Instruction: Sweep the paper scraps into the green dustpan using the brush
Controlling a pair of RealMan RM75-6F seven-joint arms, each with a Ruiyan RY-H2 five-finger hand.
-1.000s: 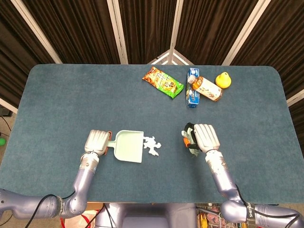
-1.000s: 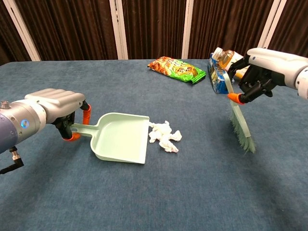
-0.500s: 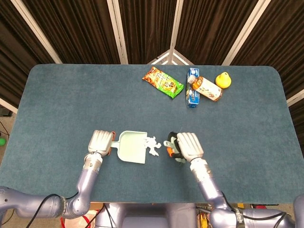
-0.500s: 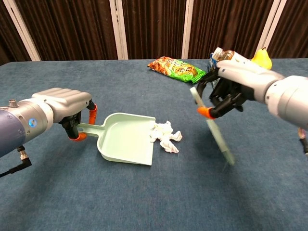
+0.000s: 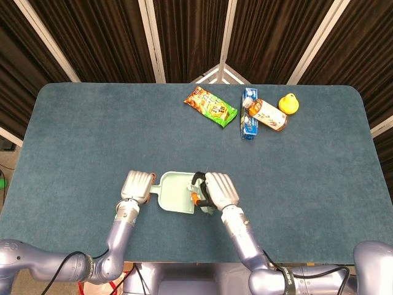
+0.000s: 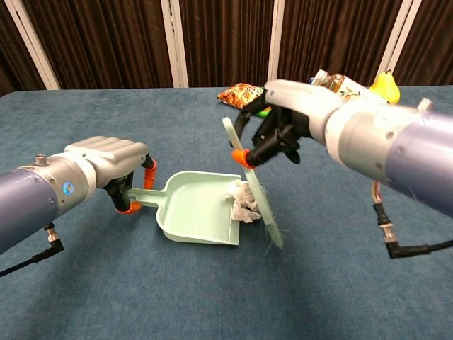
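My left hand point(image 6: 110, 157) point(image 5: 137, 184) grips the handle of the pale green dustpan point(image 6: 195, 212) point(image 5: 176, 192), which lies flat on the blue table. My right hand point(image 6: 290, 120) point(image 5: 220, 189) holds the brush point(image 6: 256, 191) with its bristles down at the pan's open right edge. The white paper scraps point(image 6: 244, 204) sit bunched at the pan's mouth, pressed between the bristles and the pan floor. In the head view the scraps are hidden under my right hand.
At the far side of the table lie a snack bag point(image 5: 212, 106), a blue carton point(image 5: 247, 117), a bottle point(image 5: 265, 115) and a yellow fruit point(image 5: 288, 103). The table's near edge point(image 5: 184, 261) runs just below my forearms.
My right hand swept the brush leftward from the table's right side to the pan's mouth, pushing the scraps onto the pan. My left hand slid the dustpan slightly to the right.
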